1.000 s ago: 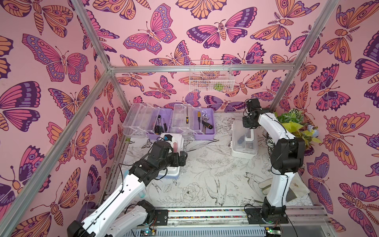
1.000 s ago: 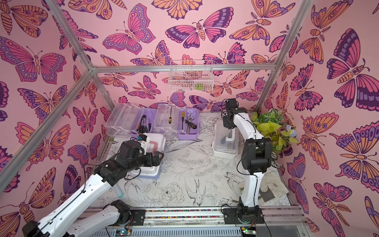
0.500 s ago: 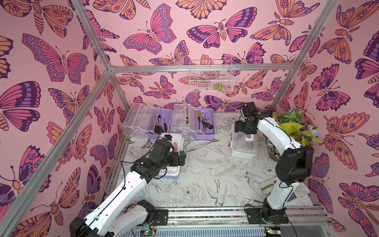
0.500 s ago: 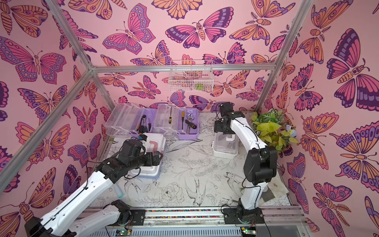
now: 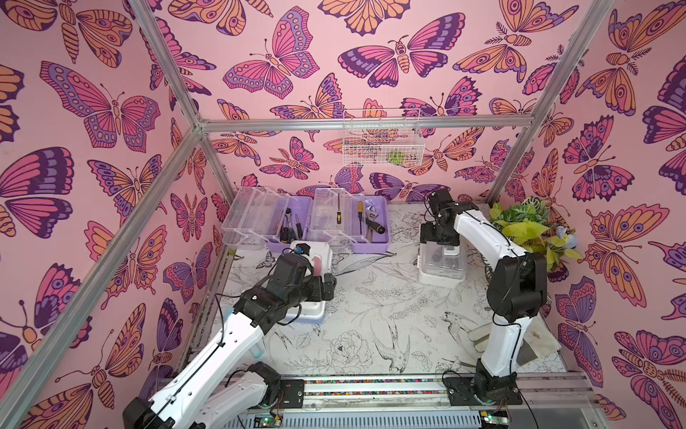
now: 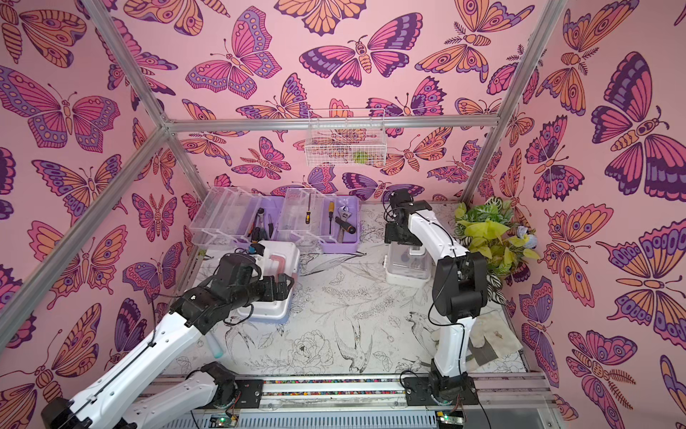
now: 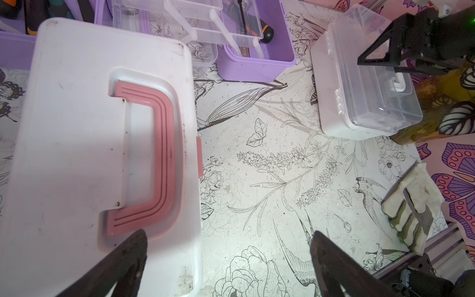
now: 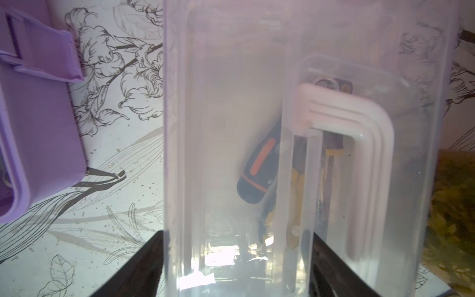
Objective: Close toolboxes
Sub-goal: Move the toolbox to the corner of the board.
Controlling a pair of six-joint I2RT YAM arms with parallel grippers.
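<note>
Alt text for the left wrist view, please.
The open left gripper hangs over the edge of a white-lidded box, lid down, with a pink handle. Farther off stand an open purple box with tools and a clear-lidded white box.

Light blue toolbox (image 5: 326, 252) half hidden under left arm (image 5: 237, 334), green item (image 5: 396, 157) in wire basket (image 5: 356, 148) unidentifiable

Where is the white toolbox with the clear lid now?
In both top views the white toolbox stands on the right side of the table, under the right gripper, between the open purple toolboxes and the potted plant.
</note>
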